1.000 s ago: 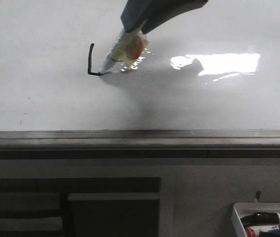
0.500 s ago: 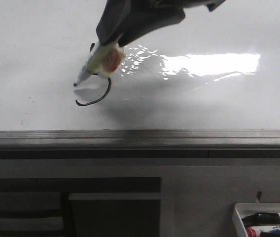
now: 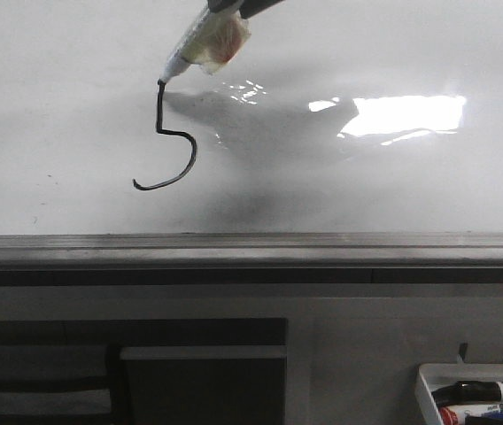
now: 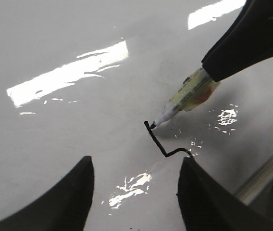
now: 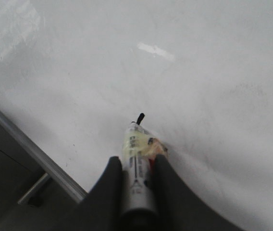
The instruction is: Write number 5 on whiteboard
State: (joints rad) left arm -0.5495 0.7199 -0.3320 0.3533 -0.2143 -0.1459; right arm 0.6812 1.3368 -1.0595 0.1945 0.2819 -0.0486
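Note:
The whiteboard (image 3: 367, 195) fills the upper front view, with a grey edge strip (image 3: 251, 243) along its near side. A thin black stroke (image 3: 158, 111) of the number 5 is on it: an upright line, a short bend and a long curved tail. My right gripper (image 3: 234, 7) is shut on a white marker (image 3: 200, 44), whose tip touches the top of the upright line. The right wrist view shows the marker (image 5: 137, 144) clamped between the fingers (image 5: 111, 178). My left gripper (image 4: 135, 166) is open and empty, held well off to the left of the stroke (image 4: 158, 142).
A small white tray (image 3: 429, 390) with several markers sits below the board at the front right. Bright glare (image 3: 402, 113) lies on the board's right half. Dark shelving (image 3: 57, 354) shows under the edge strip at the left.
The curved tail was drawn a little earlier. The marker then lifted from the tail's end and moved up to the top of the upright line.

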